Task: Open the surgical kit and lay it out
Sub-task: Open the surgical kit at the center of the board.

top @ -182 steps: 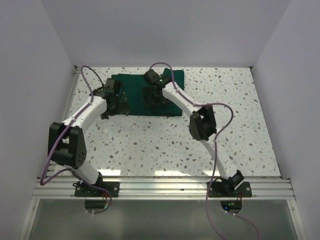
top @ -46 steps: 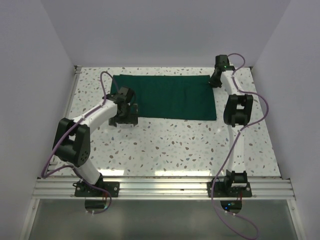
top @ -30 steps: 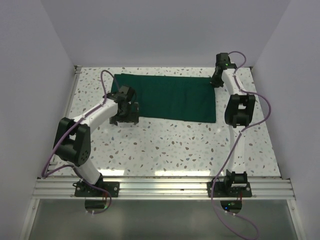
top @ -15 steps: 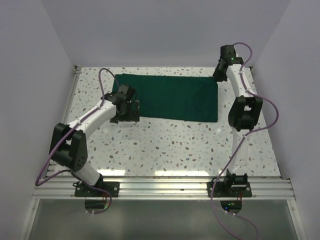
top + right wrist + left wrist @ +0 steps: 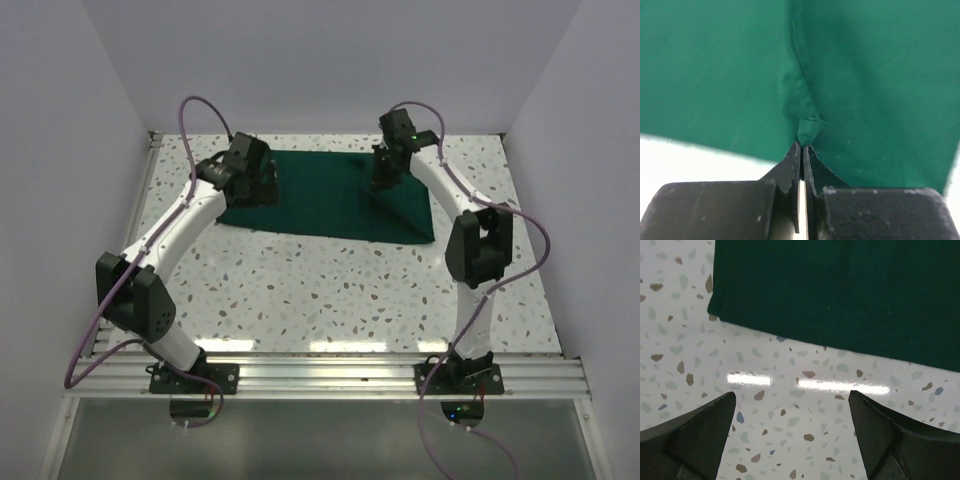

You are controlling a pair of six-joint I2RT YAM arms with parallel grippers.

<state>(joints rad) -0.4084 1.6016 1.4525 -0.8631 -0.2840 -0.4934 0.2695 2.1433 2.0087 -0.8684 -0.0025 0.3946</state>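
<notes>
The surgical kit shows as a dark green cloth [image 5: 320,200] spread across the back of the speckled table. My right gripper [image 5: 384,180] is above the cloth's right half, shut on a small pinch of the fabric [image 5: 807,127], and the cloth hangs from it in a raised fold [image 5: 405,205]. My left gripper [image 5: 256,188] is at the cloth's left end, open with nothing between its fingers. In the left wrist view its fingertips [image 5: 727,400] hover over bare table just off the cloth's edge [image 5: 840,300].
White walls [image 5: 90,120] close in the table on the left, back and right. An aluminium rail [image 5: 320,375] carrying both arm bases runs along the near edge. Purple cables loop off both arms. The speckled tabletop [image 5: 330,290] lies bare in front of the cloth.
My right gripper moved left from the far right corner to over the cloth, dragging the pinched fabric into a fold. My left arm moved from the cloth's near-left edge toward its far-left end.
</notes>
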